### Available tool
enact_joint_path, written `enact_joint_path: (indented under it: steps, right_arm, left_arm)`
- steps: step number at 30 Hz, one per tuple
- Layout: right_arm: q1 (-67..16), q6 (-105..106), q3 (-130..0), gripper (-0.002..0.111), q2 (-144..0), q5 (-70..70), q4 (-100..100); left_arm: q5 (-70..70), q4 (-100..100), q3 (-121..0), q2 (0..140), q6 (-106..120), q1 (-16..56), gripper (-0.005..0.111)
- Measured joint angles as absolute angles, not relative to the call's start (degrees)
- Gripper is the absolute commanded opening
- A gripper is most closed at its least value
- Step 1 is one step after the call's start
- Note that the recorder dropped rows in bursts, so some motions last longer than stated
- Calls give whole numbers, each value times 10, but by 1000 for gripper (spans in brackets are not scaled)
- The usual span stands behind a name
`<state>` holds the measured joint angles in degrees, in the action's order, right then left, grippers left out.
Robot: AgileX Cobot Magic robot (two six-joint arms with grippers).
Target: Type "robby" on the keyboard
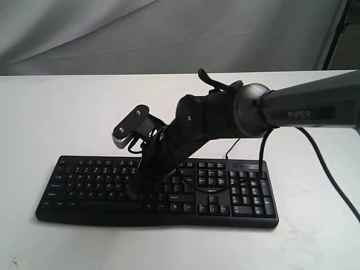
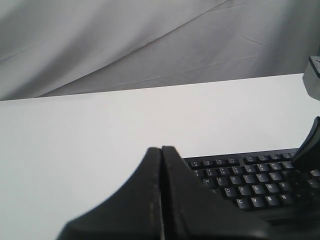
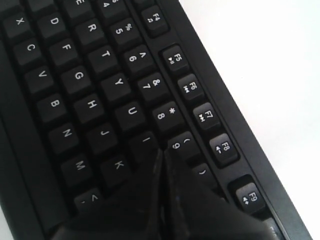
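Keyboard (image 1: 84, 180) lay at six o'clock on the table (image 1: 56, 112). Right gripper (image 3: 162, 155), pinched closed and holding nothing, pointed at three o'clock of the I key (image 3: 145, 142), likely O; a short, straight-down press would spare neighbouring keys. Left gripper (image 2: 161, 155) was closed too, empty.

You have: white table (image 1: 56, 112) | on it: black keyboard (image 1: 84, 181) lying flat | thin cable (image 1: 230, 149) on the tabletop behind the keyboard
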<state>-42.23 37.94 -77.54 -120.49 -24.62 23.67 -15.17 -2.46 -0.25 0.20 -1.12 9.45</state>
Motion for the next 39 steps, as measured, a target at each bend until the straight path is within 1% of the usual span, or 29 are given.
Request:
enact_joint_path:
  steps: [32,39]
  right_arm:
    - [-422,379,-775,0,-1219,-237,235]
    - [-422,379,-772,0,-1191,-240,235]
  left_arm:
    - [-152,-25,-2,2,-11,95,0]
    - [-152,-25,-2,2,-11,95,0]
